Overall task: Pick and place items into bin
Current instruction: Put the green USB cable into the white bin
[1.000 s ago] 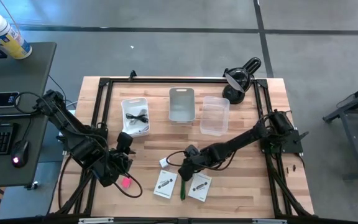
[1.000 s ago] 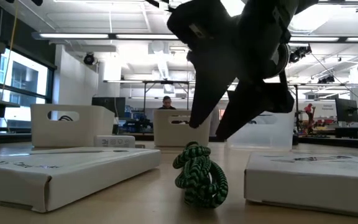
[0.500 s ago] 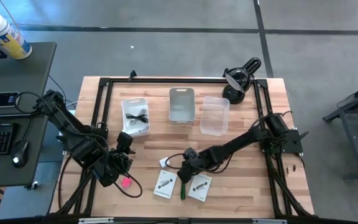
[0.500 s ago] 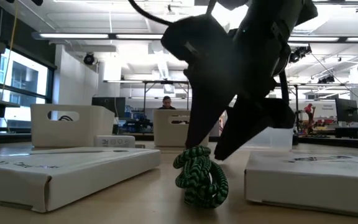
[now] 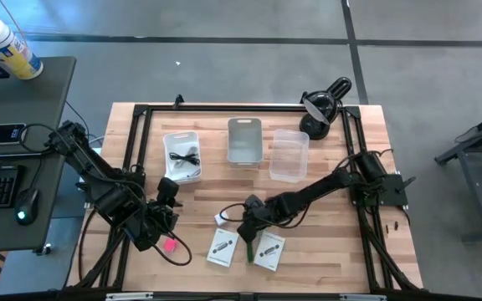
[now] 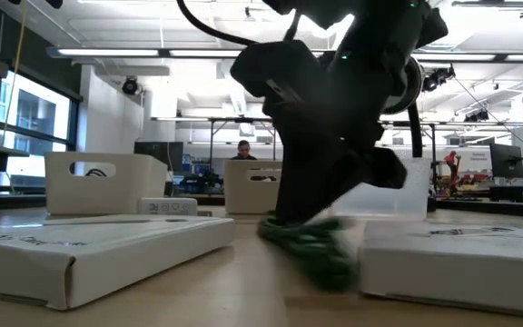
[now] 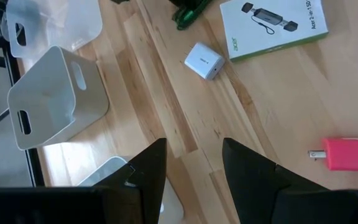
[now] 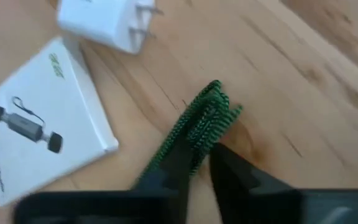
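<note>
Right gripper (image 5: 247,234) is clenched on the green cord (image 8: 201,126), which lies on the table (image 5: 325,242) between two white boxes (image 5: 222,247), well short of the grey bin (image 5: 244,140). Left gripper (image 5: 167,219) is held released beside the pink block (image 5: 170,245).

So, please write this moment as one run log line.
right gripper: shut on green cable, between two white boxes | left gripper: open, waiting near pink block | bin: no cable yet

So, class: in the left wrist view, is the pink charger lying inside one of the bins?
No. The pink charger lies on the bare wooden table, well apart from the grey bin.
</note>
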Robot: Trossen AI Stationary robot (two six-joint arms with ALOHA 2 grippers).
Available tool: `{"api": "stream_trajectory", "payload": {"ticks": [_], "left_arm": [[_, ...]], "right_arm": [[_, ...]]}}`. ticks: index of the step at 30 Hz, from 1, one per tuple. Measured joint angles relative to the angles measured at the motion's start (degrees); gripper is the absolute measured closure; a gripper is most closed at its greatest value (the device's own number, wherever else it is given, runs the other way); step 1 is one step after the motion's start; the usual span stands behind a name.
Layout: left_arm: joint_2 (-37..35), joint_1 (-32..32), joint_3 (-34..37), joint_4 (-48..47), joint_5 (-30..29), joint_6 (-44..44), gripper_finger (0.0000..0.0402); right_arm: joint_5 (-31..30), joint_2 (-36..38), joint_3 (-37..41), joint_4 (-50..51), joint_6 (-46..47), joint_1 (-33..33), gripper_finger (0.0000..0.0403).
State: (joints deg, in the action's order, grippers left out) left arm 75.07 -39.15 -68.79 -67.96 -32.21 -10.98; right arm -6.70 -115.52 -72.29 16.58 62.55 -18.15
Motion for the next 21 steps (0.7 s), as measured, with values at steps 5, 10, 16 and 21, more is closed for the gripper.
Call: {"api": "stream_trajectory", "payload": {"ticks": [5,10,16,21], "left_arm": [[0.0,0.0,0.0,-0.89,-0.01,-0.78,0.0257],[0.0,0.01,0.0,-1.95,-0.02,-2.48,0.0257],[0.0,0.0,0.0,-2.64,-0.73,-4.45,0.0257],[0.0,0.15,0.0,-2.58,-2.44,-6.12,0.0257]], "right_arm": [[-1.11,-0.03,0.01,-1.66,-2.57,1.97,0.0383],[-0.6,-0.04,0.02,-2.3,-5.12,4.65,0.0393],[0.04,-0.04,0.02,-4.49,-7.84,7.97,0.0387],[1.13,-0.04,0.02,-8.0,-11.82,10.78,0.0398]]}}
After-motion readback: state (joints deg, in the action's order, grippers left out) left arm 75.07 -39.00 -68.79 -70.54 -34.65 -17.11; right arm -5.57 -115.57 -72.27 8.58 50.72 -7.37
